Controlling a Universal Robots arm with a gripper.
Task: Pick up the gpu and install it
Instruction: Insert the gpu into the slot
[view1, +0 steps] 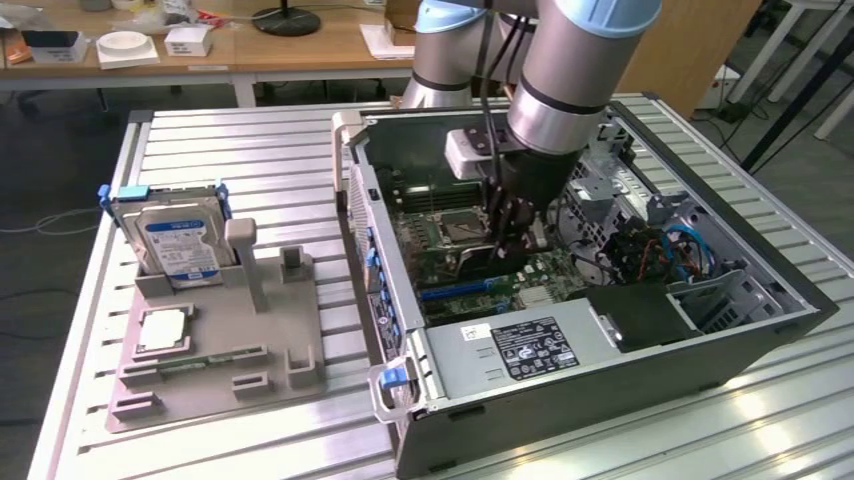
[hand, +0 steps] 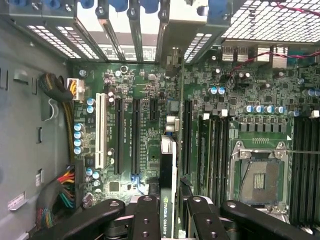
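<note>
The pincer (hand: 168, 212) is grasping the gpu (hand: 167, 165) edge-on between its fingers (hand: 145, 210), with the card's lettered narrow edge facing the wrist camera. The arm is reaching down into the open computer case (view1: 747, 340), which is lying on its side on the counter (view1: 200, 140). The gpu is hanging over the motherboard (hand: 250, 85), between two long black expansion slots (hand: 135, 135). Contact with the board cannot be determined. At the exterior view's left, a grey fixture (view1: 267, 330) is carrying a hard drive (view1: 180, 245).
</note>
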